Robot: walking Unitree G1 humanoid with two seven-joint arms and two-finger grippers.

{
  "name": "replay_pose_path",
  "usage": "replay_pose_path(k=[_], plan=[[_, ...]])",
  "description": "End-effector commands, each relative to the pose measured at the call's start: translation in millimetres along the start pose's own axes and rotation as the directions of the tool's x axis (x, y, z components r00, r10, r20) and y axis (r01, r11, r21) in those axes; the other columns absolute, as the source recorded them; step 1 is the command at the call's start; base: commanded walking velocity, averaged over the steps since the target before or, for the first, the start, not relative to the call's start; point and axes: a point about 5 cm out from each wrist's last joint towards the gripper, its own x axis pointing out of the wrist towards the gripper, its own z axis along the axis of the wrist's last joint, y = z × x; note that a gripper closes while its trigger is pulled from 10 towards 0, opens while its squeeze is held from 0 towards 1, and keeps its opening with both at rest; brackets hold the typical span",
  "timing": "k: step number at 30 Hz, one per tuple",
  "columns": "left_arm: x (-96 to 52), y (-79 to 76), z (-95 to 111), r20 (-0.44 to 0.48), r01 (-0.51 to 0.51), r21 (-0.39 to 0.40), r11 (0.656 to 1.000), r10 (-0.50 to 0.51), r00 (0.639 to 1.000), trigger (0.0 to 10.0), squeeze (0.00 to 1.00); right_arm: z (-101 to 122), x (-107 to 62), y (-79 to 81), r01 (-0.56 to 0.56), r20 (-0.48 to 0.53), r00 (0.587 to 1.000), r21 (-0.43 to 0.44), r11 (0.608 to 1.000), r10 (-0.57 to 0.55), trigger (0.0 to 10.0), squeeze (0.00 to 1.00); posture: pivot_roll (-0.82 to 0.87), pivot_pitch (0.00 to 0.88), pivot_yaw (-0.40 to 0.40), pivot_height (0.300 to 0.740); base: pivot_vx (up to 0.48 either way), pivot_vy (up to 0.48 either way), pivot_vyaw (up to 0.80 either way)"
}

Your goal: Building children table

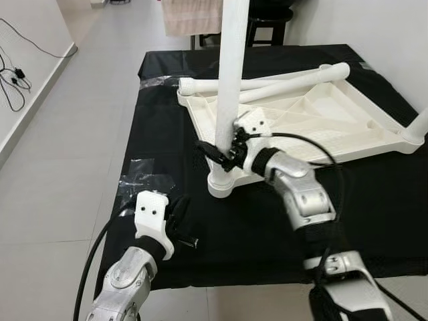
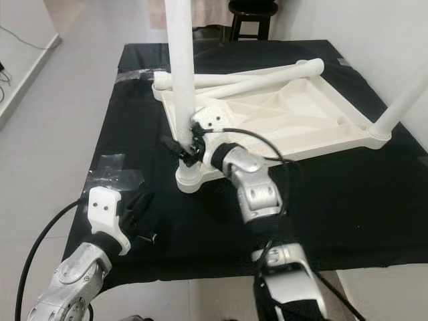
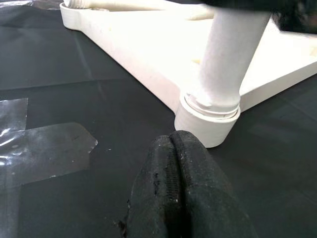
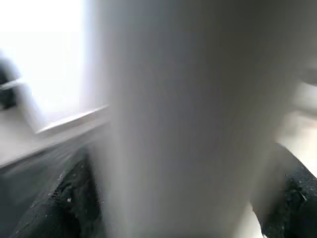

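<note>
Nearest to the robot, the left gripper [image 1: 182, 224] hovers low over the black cloth [image 1: 374, 200] near the front-left part of the table; its two fingers [image 3: 184, 193] are pressed together w/ nothing between them, clenched on air. Just beside it, towards the left edge, lie 2 patches of clear tape [image 3: 47, 151] stuck on the cloth, and 1 more strip [image 1: 155, 81] sits at the far-left corner.

A bit further in, the right gripper [image 1: 224, 152] reaches from the right side and grasps the upright white leg [image 1: 229, 80] low down, just above its round socket [image 1: 222, 184]. In the right wrist view the leg is blurred and very close, w/ a black finger [image 4: 64, 203] on each side of it, so the grip is closed around the tube.

The task's thing, the white children's tabletop [image 1: 321, 124], lies upside down approx. in the middle of the table, rotated so its near corner carries the socket w/ the upright leg. Its underside is like a shallow tray w/ ribs dividing it in compartments; I cannot count them exactly. Legs, counted: 4. One is standing in the near corner, 1 is standing at the right corner [image 1: 420, 124], and 2 loose legs [image 1: 281, 79] lie across the far rim of the tabletop, touching each other.

Beyond the far edge of the table stands 1 dark stool [image 2: 251, 17], and a beige cloth [image 1: 190, 17] hangs there.

At far left, cables [image 1: 15, 77] hang against the wall.
</note>
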Motion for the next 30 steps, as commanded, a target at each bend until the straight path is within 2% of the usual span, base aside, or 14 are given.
replay_pose_path(k=[1, 2, 6, 7, 19, 20, 23, 24, 25, 26, 27, 28, 29, 30], plan=[[-0.9, -0.5, -5.0, -0.021, -0.003, 0.002, 1.0, 0.003, 1.0, 10.0, 0.0, -3.3, -0.3, 1.0, -0.07, -0.004, 0.998, 0.006, 0.998, 0.07, 10.0, 0.0, 0.14, 0.113, -0.046, 0.74, 0.0, 0.0, 0.0], [-0.8, -1.3, -5.7, -0.021, -0.005, 0.003, 1.0, 0.005, 1.0, 10.0, 0.0, -8.8, -3.5, -4.4, -0.144, -0.047, 0.988, 0.004, 0.99, 0.144, 10.0, 0.0, 0.16, 0.107, -0.053, 0.74, 0.0, 0.0, 0.0], [-0.9, -2.1, -6.2, -0.022, -0.006, 0.004, 1.0, 0.006, 1.0, 10.0, 0.0, -17.1, -6.5, -10.0, -0.181, -0.116, 0.977, -0.032, 0.983, 0.176, 10.0, 0.0, 0.16, 0.107, -0.055, 0.74, 0.0, 0.0, 0.0], [-1.4, -2.6, -6.7, -0.023, -0.007, 0.007, 1.0, 0.007, 1.0, 10.0, 0.0, -18.0, -7.0, -14.1, -0.179, -0.108, 0.978, 0.001, 0.984, 0.178, 0.0, 0.0, 0.16, 0.105, -0.056, 0.74, 0.0, 0.0, 0.0], [-2.9, -4.0, -8.0, -0.028, -0.005, 0.007, 1.0, 0.005, 1.0, 10.0, 0.0, -27.8, -14.6, -20.6, -0.176, -0.075, 0.981, 0.058, 0.983, 0.18, 0.0, 0.0, 0.15, 0.104, -0.053, 0.74, 0.0, 0.0, 0.0], [-3.3, -4.1, -8.0, -0.028, -0.004, 0.005, 1.0, 0.004, 1.0, 10.0, 0.0, -37.0, -18.1, -20.0, -0.11, -0.086, 0.99, 0.055, 0.992, 0.115, 0.0, 0.0, 0.15, 0.107, -0.053, 0.74, 0.0, 0.0, 0.0], [-3.4, -4.1, -7.9, -0.028, -0.004, 0.005, 1.0, 0.004, 1.0, 10.0, 0.0, -38.8, -18.7, -20.2, -0.097, -0.086, 0.991, 0.055, 0.994, 0.101, 0.0, 0.0, 0.15, 0.107, -0.053, 0.74, 0.0, 0.0, 0.0], [-3.9, -3.8, -7.6, -0.028, -0.005, 0.005, 1.0, 0.005, 1.0, 10.0, 0.0, -50.1, -20.9, -25.1, 0.148, -0.159, 0.977, 0.028, 0.989, -0.141, 0.0, 0.0, 0.15, 0.111, -0.05, 0.74, 0.0, 0.0, 0.0], [-3.9, -3.8, -7.6, -0.028, -0.005, 0.005, 1.0, 0.005, 1.0, 10.0, 0.0, -50.1, -20.9, -25.1, 0.148, -0.159, 0.977, 0.028, 0.989, -0.141, 0.0, 0.0, 0.15, 0.111, -0.05, 0.74, 0.0, 0.0, 0.0], [-4.5, -2.6, -7.4, -0.028, -0.005, 0.006, 1.0, 0.005, 1.0, 10.0, 0.0, -60.5, -30.5, -24.8, 0.474, -0.214, 0.866, 0.058, 0.879, -0.453, 0.0, 0.0, 0.14, 0.116, -0.041, 0.74, 0.0, 0.0, 0.0], [-4.5, -2.6, -7.4, -0.028, -0.005, 0.006, 1.0, 0.005, 1.0, 10.0, 0.0, -60.5, -30.5, -24.8, 0.474, -0.214, 0.866, 0.058, 0.879, -0.453, 0.0, 0.0, 0.14, 0.116, -0.041, 0.74, 0.0, 0.0, 0.0], [-4.5, -1.6, -7.0, -0.029, -0.005, 0.004, 1.0, 0.005, 1.0, 10.0, 0.0, -70.0, -38.3, -5.7, 0.601, -0.264, 0.78, 0.063, 0.797, -0.567, 0.0, 0.0, 0.13, 0.116, -0.03, 0.74, 0.0, 0.0, 0.0], [-4.2, -0.6, -7.0, -0.03, -0.002, 0.002, 1.0, 0.002, 1.0, 10.0, 0.0, -71.1, -42.3, 11.0, 0.637, -0.263, 0.745, 0.008, 0.771, -0.613, 0.0, 0.0, 0.12, 0.11, -0.021, 0.74, 0.0, 0.0, 0.0], [-4.2, -0.6, -7.0, -0.03, -0.002, 0.002, 1.0, 0.002, 1.0, 10.0, 0.0, -71.1, -42.3, 11.0, 0.637, -0.263, 0.745, 0.008, 0.771, -0.613, 0.0, 0.0, 0.12, 0.11, -0.021, 0.74, 0.0, 0.0, 0.0]])
